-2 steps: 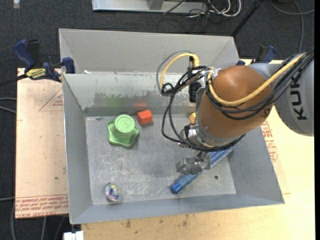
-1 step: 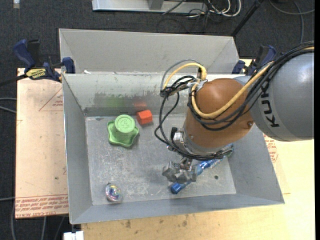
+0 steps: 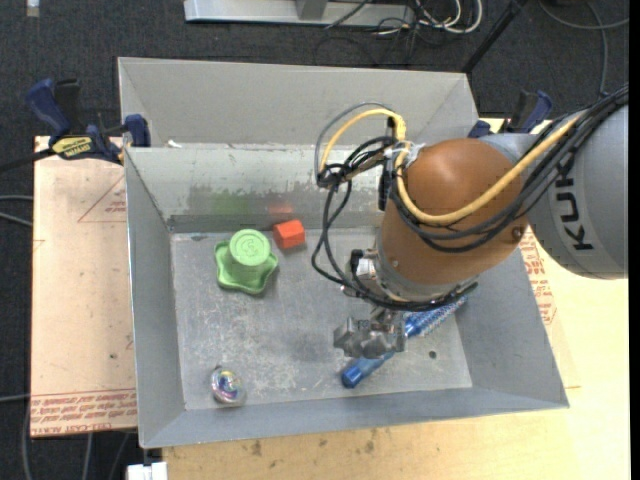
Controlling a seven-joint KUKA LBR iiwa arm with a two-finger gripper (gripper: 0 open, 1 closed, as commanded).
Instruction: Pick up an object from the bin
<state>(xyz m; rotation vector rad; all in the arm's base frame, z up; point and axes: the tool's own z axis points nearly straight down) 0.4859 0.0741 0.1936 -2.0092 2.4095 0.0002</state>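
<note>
Probably lining up a pick, the gripper [image 3: 368, 340] is hanging over the blue stick [image 3: 358, 373] front-right in the bin [image 3: 150, 298], its jaws being too hidden to tell open from closed.

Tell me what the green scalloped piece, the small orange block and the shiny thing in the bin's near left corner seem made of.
Green scalloped piece: likely moulded plastic, matte, even colour, rounded edges. Orange block: plastic or painted wood, flat uniform faces. Shiny thing: perhaps glass or clear plastic, bright glints; too small to be sure.
</note>
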